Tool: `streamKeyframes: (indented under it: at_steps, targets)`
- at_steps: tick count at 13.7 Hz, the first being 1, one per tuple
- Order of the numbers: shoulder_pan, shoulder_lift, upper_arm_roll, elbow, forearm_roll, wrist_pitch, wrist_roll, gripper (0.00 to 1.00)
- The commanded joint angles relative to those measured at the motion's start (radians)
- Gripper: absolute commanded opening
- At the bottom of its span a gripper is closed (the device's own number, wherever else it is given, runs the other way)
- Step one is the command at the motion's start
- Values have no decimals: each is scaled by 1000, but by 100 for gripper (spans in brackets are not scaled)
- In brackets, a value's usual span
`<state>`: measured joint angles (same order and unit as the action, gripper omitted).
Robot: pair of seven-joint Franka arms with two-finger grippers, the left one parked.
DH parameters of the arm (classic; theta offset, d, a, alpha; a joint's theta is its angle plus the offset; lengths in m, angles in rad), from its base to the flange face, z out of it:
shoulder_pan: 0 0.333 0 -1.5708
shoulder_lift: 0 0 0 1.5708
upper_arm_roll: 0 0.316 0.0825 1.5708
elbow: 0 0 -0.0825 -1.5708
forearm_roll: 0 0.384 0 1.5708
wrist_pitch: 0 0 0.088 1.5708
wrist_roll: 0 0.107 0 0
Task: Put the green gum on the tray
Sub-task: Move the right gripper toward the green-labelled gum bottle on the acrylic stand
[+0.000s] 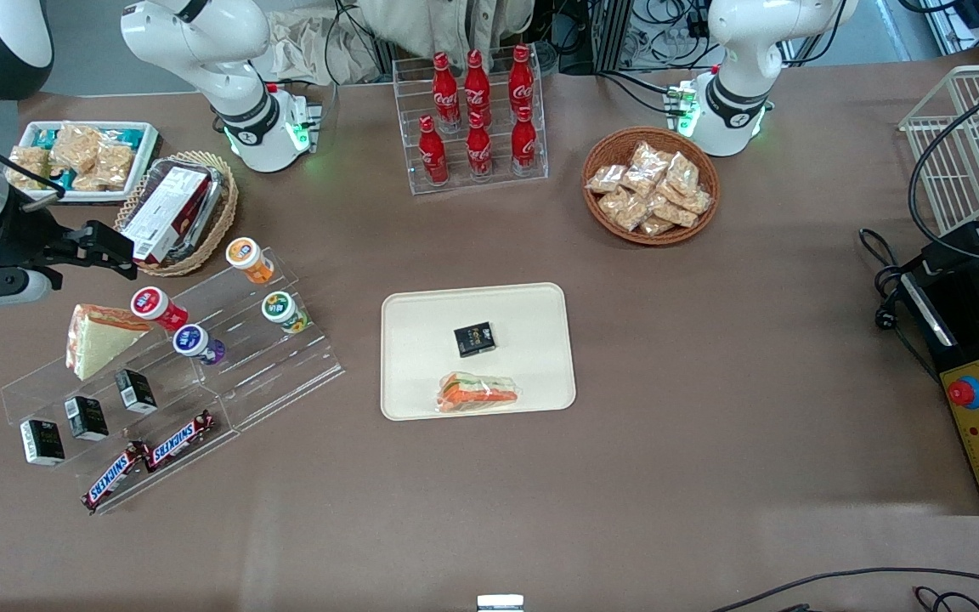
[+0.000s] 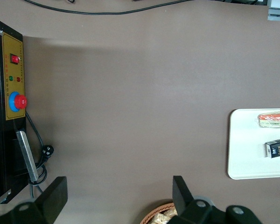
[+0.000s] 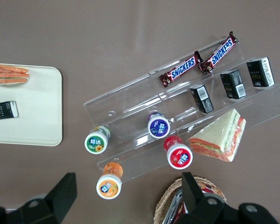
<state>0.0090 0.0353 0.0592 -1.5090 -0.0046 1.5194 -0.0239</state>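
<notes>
My end effector (image 1: 120, 255) hangs open and empty above the rack, near the green gum (image 1: 284, 310). The gum looks light, rigid and slick. I'd grip its sides just below the lid.

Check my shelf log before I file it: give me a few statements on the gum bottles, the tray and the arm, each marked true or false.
1. The green gum already lies on the tray. False: it stands on the clear stepped shelf.
2. The tray holds a wrapped sandwich and a small black box. True.
3. The gripper is shut on the orange-lidded bottle. False: it hovers open near the basket of boxes, holding nothing.
4. The purple-lidded bottle is nearer the front camera than the green gum. True.
5. Two Snickers bars lie on the shelf's lowest step. True.
</notes>
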Motion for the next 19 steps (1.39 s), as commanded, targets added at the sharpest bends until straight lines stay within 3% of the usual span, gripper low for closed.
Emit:
streamKeyframes:
  at_steps: [1, 5, 9, 19]
  targets:
    - [9, 11, -1, 20, -18, -1, 10, 100]
    - [57, 18, 4, 7, 29, -2, -22, 100]
    - [117, 21, 5, -69, 34, 11, -24, 100]
    - [158, -9, 8, -577, 43, 560, -31, 99]
